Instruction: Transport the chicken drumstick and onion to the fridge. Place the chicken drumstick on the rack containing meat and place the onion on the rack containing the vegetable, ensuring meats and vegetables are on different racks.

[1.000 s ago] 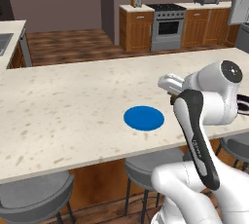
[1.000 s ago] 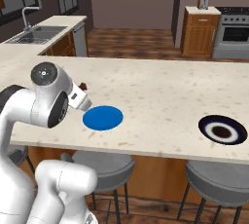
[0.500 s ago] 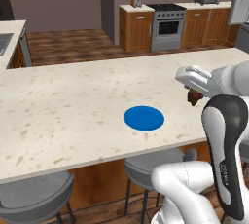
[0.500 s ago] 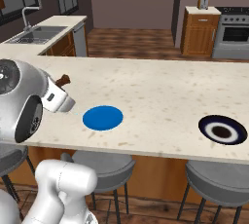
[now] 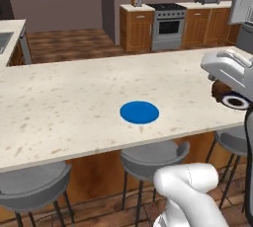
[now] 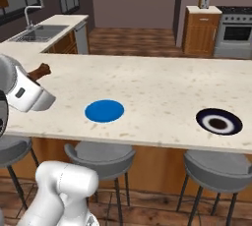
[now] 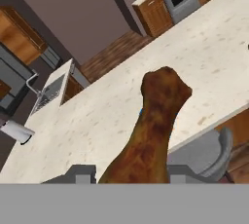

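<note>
One brown elongated chicken drumstick [image 7: 154,125] sits pinched in the claw [image 7: 131,174] — its knobby end points away from the hand, above the pale speckled stone table [image 5: 64,102]. On that table lie a flat blue round disc [image 5: 140,112] and — well apart — a dark round plate with white ring [image 6: 219,122].

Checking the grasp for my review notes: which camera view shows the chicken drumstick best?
The hand view: the chicken drumstick rises large from between the gripper fingers, knobbed end up. The right base view shows just its brown tip poking past the hand; the left base view shows a dark brown bit under the hand.
</note>
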You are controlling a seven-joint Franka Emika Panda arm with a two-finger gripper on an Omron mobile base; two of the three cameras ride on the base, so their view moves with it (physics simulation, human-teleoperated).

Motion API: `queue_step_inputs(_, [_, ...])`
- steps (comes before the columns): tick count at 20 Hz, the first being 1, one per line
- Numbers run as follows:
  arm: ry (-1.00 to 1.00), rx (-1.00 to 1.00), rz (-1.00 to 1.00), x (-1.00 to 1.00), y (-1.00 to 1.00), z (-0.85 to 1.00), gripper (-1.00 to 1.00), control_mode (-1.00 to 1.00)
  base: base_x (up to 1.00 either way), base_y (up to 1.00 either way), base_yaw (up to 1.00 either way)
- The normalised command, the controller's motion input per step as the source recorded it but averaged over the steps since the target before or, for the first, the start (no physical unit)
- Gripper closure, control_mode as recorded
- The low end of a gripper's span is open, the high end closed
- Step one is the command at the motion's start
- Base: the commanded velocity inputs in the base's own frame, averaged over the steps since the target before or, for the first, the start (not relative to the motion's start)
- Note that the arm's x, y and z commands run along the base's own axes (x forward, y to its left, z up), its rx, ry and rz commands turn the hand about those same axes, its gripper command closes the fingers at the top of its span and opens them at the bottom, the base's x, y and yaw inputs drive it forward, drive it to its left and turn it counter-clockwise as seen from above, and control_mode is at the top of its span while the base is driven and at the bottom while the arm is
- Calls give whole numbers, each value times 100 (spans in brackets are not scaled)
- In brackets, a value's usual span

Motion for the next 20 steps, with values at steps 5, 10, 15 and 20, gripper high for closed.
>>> queue_step_inputs(5, [0, 0, 0, 0, 0, 0, 100, 100, -54, -100, -5])
queue_step_inputs(10, [0, 0, 0, 0, 0, 0, 100, 100, -19, -100, -2])
queue_step_inputs(15, [0, 0, 0, 0, 0, 0, 100, 100, -5, -100, 0])
queue_step_inputs(20, [0, 0, 0, 0, 0, 0, 100, 100, -6, -100, 0])
